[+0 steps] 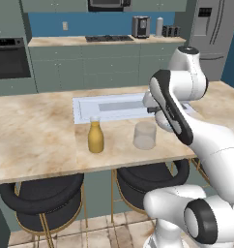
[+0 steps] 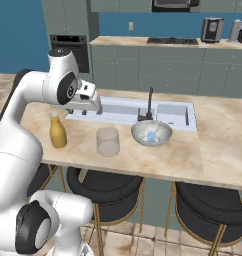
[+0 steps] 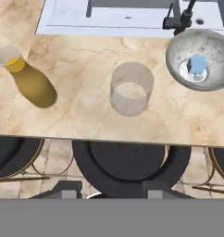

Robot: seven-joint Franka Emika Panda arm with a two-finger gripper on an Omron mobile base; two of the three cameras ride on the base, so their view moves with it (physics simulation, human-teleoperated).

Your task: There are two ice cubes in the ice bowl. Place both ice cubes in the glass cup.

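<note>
On the bench (image 3: pixel 86 115), the bottle (image 3: pixel 30 83) lay off to the left, the cup (image 3: pixel 131 89) stood mid-edge, and the bowl (image 3: pixel 202 59) sat right, by the sink, holding blue ice (image 3: pixel 197 64) (one cube or two, unclear). The hand (image 2: pixel 95 106) hung above the cup, probably surveying; its spread I couldn't tell.

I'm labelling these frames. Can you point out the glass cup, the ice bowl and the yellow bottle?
glass cup (image 3: pixel 131 92): hand view, clear side wall.
ice bowl (image 2: pixel 162 131): right base view, inner wall.
yellow bottle (image 1: pixel 95 138): left base view, body.
</note>
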